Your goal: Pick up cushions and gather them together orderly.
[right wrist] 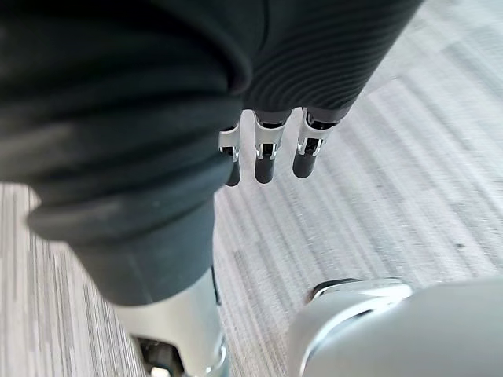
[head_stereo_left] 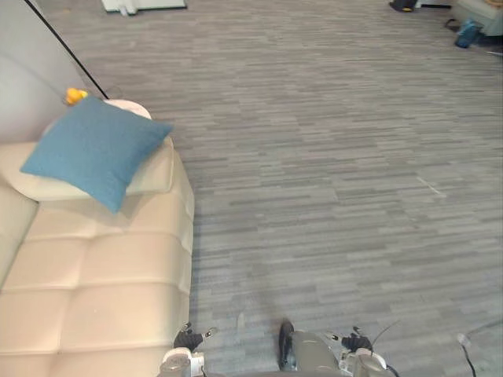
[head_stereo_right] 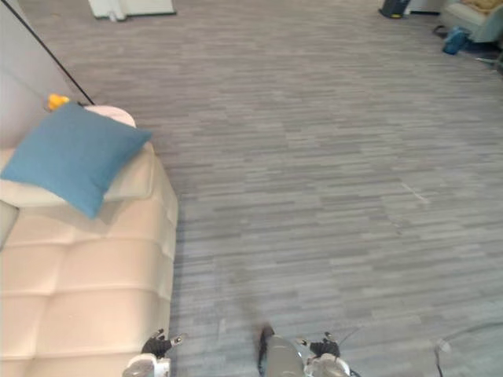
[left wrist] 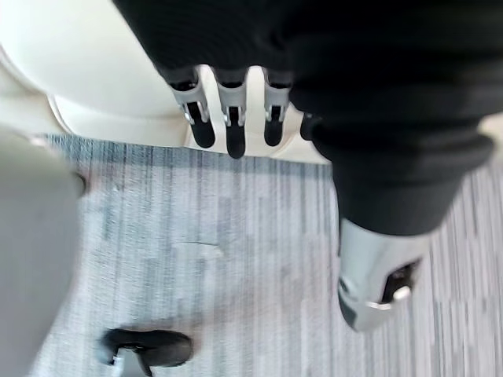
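Observation:
A blue square cushion (head_stereo_left: 94, 149) lies tilted on a cream pad (head_stereo_left: 153, 177) at the far end of a cream sofa (head_stereo_left: 102, 283) on my left. My left hand (left wrist: 228, 126) hangs beside the sofa's lower edge (left wrist: 110, 86). Its fingers are straight and hold nothing. Over the grey carpet hangs my right hand (right wrist: 266, 157), fingers relaxed and empty. Both hands are well short of the cushion.
A small yellow object (head_stereo_left: 75, 96) sits behind the cushion near the wall. Grey carpet (head_stereo_left: 330, 173) spreads wide to the right of the sofa. Far off are a white base (head_stereo_left: 141, 5), a blue bag (head_stereo_left: 469, 33) and an armchair (head_stereo_right: 475, 12).

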{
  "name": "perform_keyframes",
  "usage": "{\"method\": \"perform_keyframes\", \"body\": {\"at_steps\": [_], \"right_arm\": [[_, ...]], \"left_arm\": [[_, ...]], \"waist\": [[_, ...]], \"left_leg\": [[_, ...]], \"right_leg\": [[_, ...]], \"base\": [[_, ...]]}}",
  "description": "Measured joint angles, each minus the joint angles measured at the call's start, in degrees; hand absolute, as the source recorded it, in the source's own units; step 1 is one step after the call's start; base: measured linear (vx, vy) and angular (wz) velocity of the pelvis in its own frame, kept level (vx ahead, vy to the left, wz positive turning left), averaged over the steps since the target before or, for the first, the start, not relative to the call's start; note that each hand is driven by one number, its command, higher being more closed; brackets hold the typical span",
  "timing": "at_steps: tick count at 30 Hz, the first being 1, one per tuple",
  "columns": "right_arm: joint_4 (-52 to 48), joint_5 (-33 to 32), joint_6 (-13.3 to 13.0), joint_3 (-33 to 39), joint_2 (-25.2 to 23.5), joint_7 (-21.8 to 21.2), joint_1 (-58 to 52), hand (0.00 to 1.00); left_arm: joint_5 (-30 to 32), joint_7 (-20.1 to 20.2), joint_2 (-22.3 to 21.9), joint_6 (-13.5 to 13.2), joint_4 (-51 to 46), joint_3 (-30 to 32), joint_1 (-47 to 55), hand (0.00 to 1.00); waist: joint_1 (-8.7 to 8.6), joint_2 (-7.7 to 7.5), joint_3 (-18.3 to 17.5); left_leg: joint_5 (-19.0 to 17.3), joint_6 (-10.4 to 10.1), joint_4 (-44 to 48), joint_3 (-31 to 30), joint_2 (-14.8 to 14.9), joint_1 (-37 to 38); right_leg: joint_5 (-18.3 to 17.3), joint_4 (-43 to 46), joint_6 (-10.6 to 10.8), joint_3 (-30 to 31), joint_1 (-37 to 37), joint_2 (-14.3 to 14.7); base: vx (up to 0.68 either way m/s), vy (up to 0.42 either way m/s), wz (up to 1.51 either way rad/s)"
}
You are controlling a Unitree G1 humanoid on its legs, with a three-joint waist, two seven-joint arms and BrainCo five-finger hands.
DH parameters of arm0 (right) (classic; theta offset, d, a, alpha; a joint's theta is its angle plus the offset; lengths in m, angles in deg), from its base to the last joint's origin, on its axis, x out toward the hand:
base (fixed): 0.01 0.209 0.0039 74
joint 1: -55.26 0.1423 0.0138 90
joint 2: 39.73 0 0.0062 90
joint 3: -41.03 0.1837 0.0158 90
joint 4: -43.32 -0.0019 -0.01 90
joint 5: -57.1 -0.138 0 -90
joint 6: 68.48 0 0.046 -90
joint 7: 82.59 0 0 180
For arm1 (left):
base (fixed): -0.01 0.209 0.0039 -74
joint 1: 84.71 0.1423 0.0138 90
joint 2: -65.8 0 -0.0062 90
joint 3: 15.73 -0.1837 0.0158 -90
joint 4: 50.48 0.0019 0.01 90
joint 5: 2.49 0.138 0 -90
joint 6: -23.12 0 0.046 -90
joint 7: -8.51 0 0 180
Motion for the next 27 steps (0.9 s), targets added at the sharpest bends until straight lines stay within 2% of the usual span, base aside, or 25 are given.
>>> {"method": "perform_keyframes", "body": {"at_steps": [1,2,3,5,6,7,8,9,10,11,12,13,14,15,16,17,18,20,21,22,23,24,27], "right_arm": [[0.01,-0.19,0.2,-1.09,0.06,0.03,-0.34,0.0],[0.02,-0.23,0.27,-1.4,-0.38,0.09,-0.47,0.0],[0.04,-0.23,0.34,-1.43,-0.43,0.09,-0.73,0.0],[0.06,-1.02,0.47,-0.65,-0.61,0.09,-0.96,0.0],[0.02,-1.33,0.48,-0.63,-0.59,0.11,-0.86,0.0],[-0.04,-1.35,0.5,-0.67,-0.66,0.17,-0.55,0.0],[-0.05,-1.34,0.47,-0.7,-0.8,0.22,-0.18,0.0],[0.07,-1.34,0.37,-0.66,-0.12,0.23,0.1,0.0],[0.36,-1.33,0.35,-0.7,-0.02,0.18,0.21,0.0],[1.18,-1.31,0.4,-0.73,-0.26,0.16,1.02,0.0],[1.28,-1.31,0.4,-0.76,-0.45,0.13,0.99,0.0],[2.27,-1.2,0.27,-1.03,-0.73,-0.09,1.11,0.0],[2.55,-1.19,0.35,-0.9,-0.75,-0.13,0.85,0.0],[2.85,-1.15,0.35,-0.46,-0.81,-0.2,0.42,0.0],[2.92,-1.11,0.36,-0.37,-0.81,-0.2,-0.17,0.0],[2.92,-0.98,0.36,-0.44,-0.83,-0.23,-1.04,0.0],[2.47,-1.23,0.24,-0.43,-0.93,-0.52,-1.72,0.0],[1.91,-0.94,-0.18,-0.93,-0.81,-0.69,-1.63,0.0],[1.6,-0.97,-0.56,-0.78,-1.21,-0.69,-1.53,0.0],[1.2,-0.96,-0.62,-0.78,-1.43,-0.7,-1.57,0.0],[-0.08,-0.96,-0.77,-0.76,-1.87,-0.68,-1.82,0.0],[-0.19,-1.06,-1.05,-0.73,-2.02,-0.67,-1.92,0.0],[-0.19,-1.29,-1.12,-0.75,-2.16,-0.7,-1.7,0.0]], "left_arm": [[-0.03,-0.02,0.28,-0.02,-1.28,0.3,0.47,0.0],[-0.05,0.0,0.72,-0.28,-2.29,0.24,0.72,0.0],[-0.1,0.0,0.85,-0.31,-2.63,0.22,0.81,0.0],[-1.24,0.01,0.67,-0.7,-3.85,0.36,1.05,0.0],[-1.3,-0.01,0.6,-0.81,-3.96,0.45,1.02,0.0],[-1.31,0.0,0.37,-0.98,-4.27,0.88,0.86,0.0],[-1.29,-0.04,0.42,-1.13,-4.3,0.84,0.82,0.0],[-1.3,-0.06,0.62,-1.15,-4.13,0.72,0.95,0.0],[-1.32,-0.06,0.61,-1.24,-3.92,0.69,0.95,0.0],[-1.78,0.07,0.69,-1.28,-3.54,0.81,0.59,0.0],[-1.77,0.2,0.69,-1.21,-3.42,0.88,0.4,0.0],[-1.7,0.4,1.86,-1.07,-2.64,0.64,-0.01,0.0],[-1.71,0.49,2.25,-1.08,-2.2,0.14,-0.08,0.0],[-1.84,0.52,2.65,-1.05,-1.18,-0.44,-0.24,0.0],[-1.82,0.5,2.78,-1.02,-0.8,-0.56,-0.39,0.0],[-1.82,0.55,3.32,-0.45,-0.2,-1.42,-0.74,0.0],[-1.78,0.57,3.42,-0.04,0.26,-1.61,-0.43,0.0],[-1.77,0.58,3.12,0.26,0.29,-1.69,-0.07,0.0],[-1.75,0.59,2.91,0.28,0.29,-1.98,-0.1,0.0],[-1.73,0.59,2.8,0.26,0.27,-1.99,-0.17,0.0],[-1.68,0.57,2.59,0.2,0.23,-1.96,-0.61,0.0],[-1.28,0.57,2.31,0.15,0.24,-1.9,-0.89,0.0],[-1.02,0.48,2.03,0.17,0.26,-1.37,-1.06,0.0]], "waist": [[0.59,-0.54,0.7],[0.88,-1.43,1.02],[0.95,-1.7,1.02],[1.43,-2.08,0.91],[1.47,-2.09,0.91],[1.5,-2.43,1.13],[1.71,-2.92,1.4],[1.8,-2.82,1.2],[1.98,-2.73,1.17],[2.92,-3.41,0.87],[3.15,-3.77,0.62],[3.04,-5.42,-0.16],[3.02,-5.65,-0.32],[2.91,-5.87,-0.27],[2.82,-5.96,-0.24],[2.22,-6.13,-0.16],[1.31,-6.06,-0.09],[0.9,-5.41,0.0],[0.96,-5.0,0.26],[0.95,-5.03,0.25],[0.78,-4.96,0.13],[0.61,-4.99,0.13],[0.61,-5.11,0.2]], "left_leg": [[-0.88,-1.07,7.56,1.61,1.26,-3.09],[-1.16,-1.17,8.69,3.73,1.15,-5.63],[-1.28,-0.98,8.13,4.78,1.03,-6.6],[-3.28,0.04,-4.73,11.9,-0.68,-10.66],[-3.34,0.12,-8.23,13.39,-1.44,-11.13],[-2.93,0.34,-15.99,17.16,-3.19,-11.91],[-0.86,0.77,-23.81,20.39,-5.49,-11.65],[2.42,2.08,-31.27,21.97,-7.67,-11.23],[3.77,2.88,-33.81,22.02,-8.54,-11.37],[8.4,5.49,-34.24,20.92,-9.77,-11.38],[8.34,6.01,-34.2,20.87,-10.44,-11.35],[6.38,7.41,-34.53,20.58,-12.68,-10.55],[5.34,7.34,-34.28,20.09,-13.16,-10.01],[3.82,7.18,-34.1,18.67,-14.17,-8.1],[3.38,7.24,-34.29,17.93,-14.67,-7.14],[1.8,7.17,-34.88,15.58,-16.08,-3.75],[0.48,7.32,-35.63,13.2,-17.08,0.01],[-0.49,7.16,-37.55,10.5,-17.17,5.18],[-0.5,7.14,-39.44,8.64,-16.97,8.47],[-0.5,7.13,-40.18,7.75,-16.81,9.52],[-1.18,6.36,-41.24,5.2,-16.11,10.95],[-2.86,5.09,-41.2,2.66,-15.31,11.69],[-6.72,3.49,-39.18,-1.42,-14.15,13.04]], "right_leg": [[-0.92,-2.55,-0.63,-0.81,5.43,0.42],[-1.5,-5.58,-0.55,-1.42,9.93,0.26],[-1.57,-6.82,-0.46,-1.74,11.19,0.22],[-1.51,-12.16,-0.11,-3.33,16.54,-0.13],[-1.57,-13.02,0.07,-3.58,17.48,-0.28],[-1.69,-14.88,0.65,-4.24,19.79,-0.79],[-2.13,-16.5,1.73,-4.75,21.94,-1.42],[-2.63,-18.17,2.97,-5.03,23.28,-1.43],[-2.99,-18.94,3.55,-4.98,24.08,-1.28],[-3.67,-19.71,4.67,-3.89,25.6,-1.75],[-3.74,-19.68,4.85,-3.62,25.81,-2.27],[-3.73,-16.81,5.24,-3.01,25.02,-4.35],[-3.82,-12.69,5.39,-2.56,23.69,-5.11],[-2.74,-1.25,8.09,-2.22,20.62,-6.43],[-1.82,3.09,9.83,-2.18,19.36,-7.03],[1.52,17.04,13.33,-1.0,14.53,-8.96],[0.98,26.83,12.9,-0.18,11.17,-10.06],[-0.63,30.79,10.97,-0.41,6.61,-10.49],[-2.4,28.5,9.23,-1.12,3.95,-10.44],[-2.77,26.92,8.61,-1.26,2.91,-10.27],[-3.08,20.84,7.91,-0.95,0.6,-9.38],[-2.71,13.93,7.99,0.78,-1.02,-7.95],[0.1,2.56,7.42,7.08,-3.02,-5.43]], "base": [[0.43,-0.213,0.13],[0.42,-0.206,0.23],[0.43,-0.192,0.36],[0.4,-0.114,0.31],[0.4,-0.018,0.3],[0.43,0.015,0.31],[0.51,0.055,0.34],[0.4,0.085,0.19],[0.42,0.156,-0.11],[0.39,0.157,-0.23],[0.51,0.182,-0.09],[0.52,0.171,0.18],[0.61,0.219,0.48],[0.4,0.16,0.49],[0.53,0.179,0.8],[0.52,0.127,0.97],[0.62,0.138,0.98],[0.45,0.027,0.86],[0.41,-0.022,0.83],[0.44,-0.108,1.01],[0.42,-0.171,1.12],[0.41,-0.207,1.12],[0.34,-0.269,0.84]]}}
